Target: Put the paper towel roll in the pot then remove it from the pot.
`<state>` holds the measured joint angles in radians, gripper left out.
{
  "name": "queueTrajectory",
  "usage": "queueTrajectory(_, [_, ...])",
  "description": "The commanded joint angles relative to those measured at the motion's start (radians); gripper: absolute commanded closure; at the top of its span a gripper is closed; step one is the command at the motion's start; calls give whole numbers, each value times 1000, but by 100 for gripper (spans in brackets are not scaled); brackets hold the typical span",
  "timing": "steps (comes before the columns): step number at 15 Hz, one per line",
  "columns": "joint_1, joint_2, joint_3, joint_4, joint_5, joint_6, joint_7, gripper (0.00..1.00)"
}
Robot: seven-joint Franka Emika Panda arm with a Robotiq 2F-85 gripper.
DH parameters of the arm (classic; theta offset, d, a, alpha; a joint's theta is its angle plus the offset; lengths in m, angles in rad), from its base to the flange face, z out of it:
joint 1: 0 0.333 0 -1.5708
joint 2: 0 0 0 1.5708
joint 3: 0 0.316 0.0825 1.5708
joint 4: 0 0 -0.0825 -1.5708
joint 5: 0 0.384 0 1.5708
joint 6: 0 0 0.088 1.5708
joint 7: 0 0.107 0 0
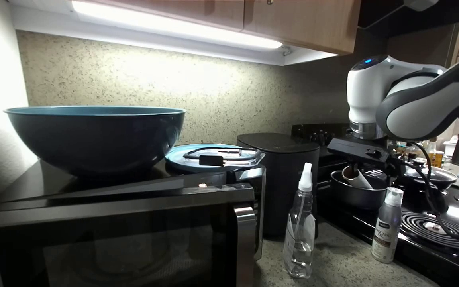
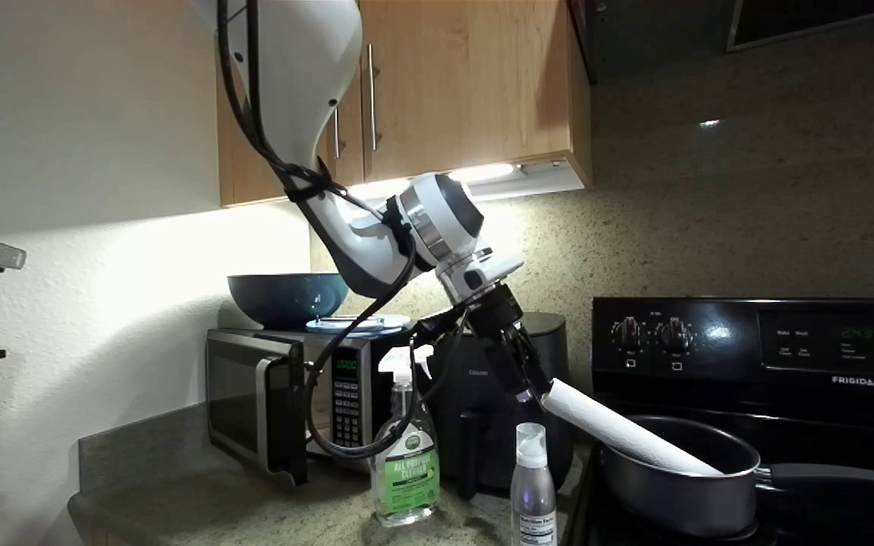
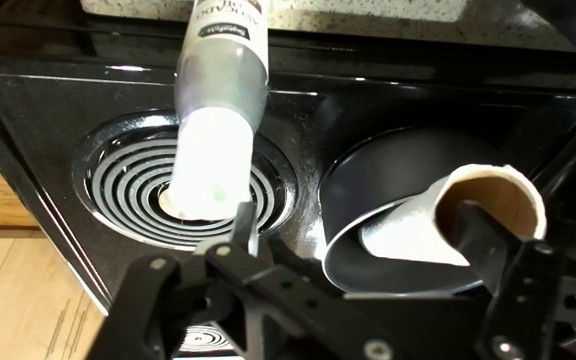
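The paper towel roll (image 1: 357, 179) leans tilted in the pot (image 1: 359, 198), its lower end inside and its upper end out over the rim. In an exterior view the roll (image 2: 627, 431) slopes up from the pot (image 2: 676, 497) to the fingertips of my gripper (image 2: 534, 393). In the wrist view my gripper (image 3: 357, 215) has its fingers wide apart. One finger overlaps the hollow end of the roll (image 3: 413, 235); I cannot tell whether it is inside the tube or in front of it. The pot (image 3: 383, 172) lies beneath, and the roll's lower tip is hidden in both exterior views.
An avocado oil bottle (image 3: 223, 82) stands close by the other finger, at the stove's edge. A clear spray bottle (image 1: 301, 239) is on the counter by a dark air fryer (image 1: 281, 183). The teal bowl (image 1: 94, 139) sits on the microwave. The pot handle (image 2: 839, 478) sticks out sideways.
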<state>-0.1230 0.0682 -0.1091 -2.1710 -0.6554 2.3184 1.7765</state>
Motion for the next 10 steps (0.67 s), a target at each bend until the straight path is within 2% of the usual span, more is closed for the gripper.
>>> queueTrajectory(1, [11,1,-12,2,3,-1,-3,0])
queueTrajectory(10, [23,24,-7,11,7,86,-19,0])
